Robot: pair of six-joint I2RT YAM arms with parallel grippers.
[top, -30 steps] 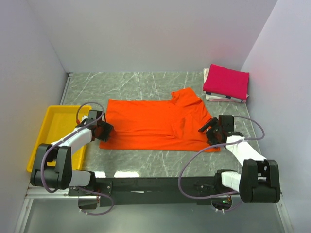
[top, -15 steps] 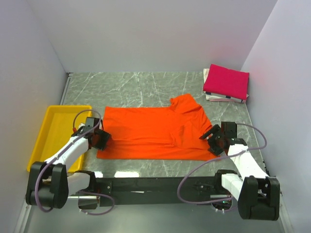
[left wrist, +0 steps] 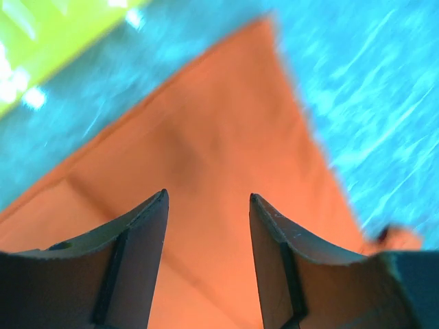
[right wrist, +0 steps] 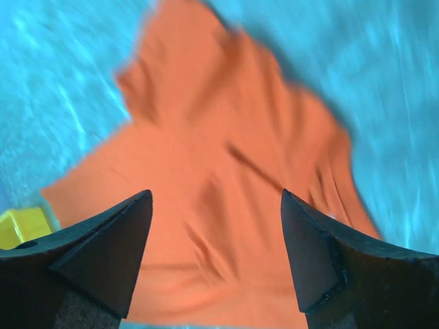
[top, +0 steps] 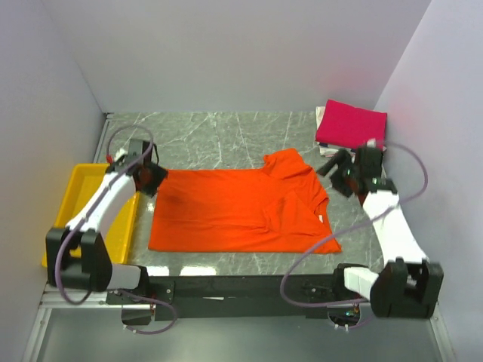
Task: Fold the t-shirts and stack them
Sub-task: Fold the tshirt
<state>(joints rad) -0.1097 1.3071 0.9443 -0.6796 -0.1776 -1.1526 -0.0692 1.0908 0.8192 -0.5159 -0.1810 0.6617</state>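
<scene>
Orange t-shirt [top: 234,211] flat on the table [top: 219,132]. Left hand [top: 147,177] spread over its far-left corner, right hand [top: 339,167] spread beside the sleeve, both apparently empty. Magenta t-shirt [top: 351,127] folded, far-right corner.

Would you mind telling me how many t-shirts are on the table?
2: the orange t-shirt lies spread centrally; the pink t-shirt sits folded at the far right corner, atop something white I cannot identify.

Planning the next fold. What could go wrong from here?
The orange t-shirt is bunched at its far right sleeve; the right gripper, open near it, may pinch extra layers.
That gripper is close to the folded pink t-shirt; a wide swing could disturb it.
The left gripper, open at the far left corner, is beside the yellow tray and might clip its rim.
</scene>
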